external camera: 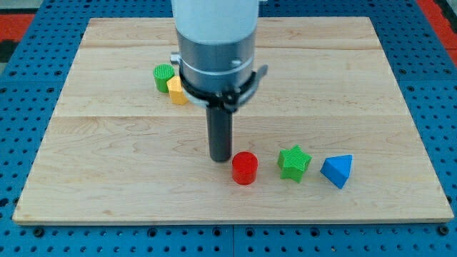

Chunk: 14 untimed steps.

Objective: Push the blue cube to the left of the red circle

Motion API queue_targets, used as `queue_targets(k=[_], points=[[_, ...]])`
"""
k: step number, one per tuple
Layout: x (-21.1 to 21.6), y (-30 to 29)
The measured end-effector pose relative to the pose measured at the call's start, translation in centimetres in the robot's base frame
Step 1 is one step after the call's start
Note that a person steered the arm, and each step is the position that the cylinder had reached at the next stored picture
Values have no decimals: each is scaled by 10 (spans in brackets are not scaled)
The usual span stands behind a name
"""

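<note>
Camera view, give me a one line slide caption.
My tip rests just left of the red circle; green star and blue block line up right.
</note>
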<state>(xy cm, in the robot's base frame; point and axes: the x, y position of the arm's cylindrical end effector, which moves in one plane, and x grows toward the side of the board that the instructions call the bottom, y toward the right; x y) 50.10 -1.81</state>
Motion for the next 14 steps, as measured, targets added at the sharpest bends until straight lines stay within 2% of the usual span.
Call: queue_targets(k=[1,2,3,4,6,8,9,10,13,14], points=[[-22,25],[-21,95],[8,125],[12,116],[-65,82],[-169,5],[-189,-30],[-168,-44],[-54,-46],[-44,-65]])
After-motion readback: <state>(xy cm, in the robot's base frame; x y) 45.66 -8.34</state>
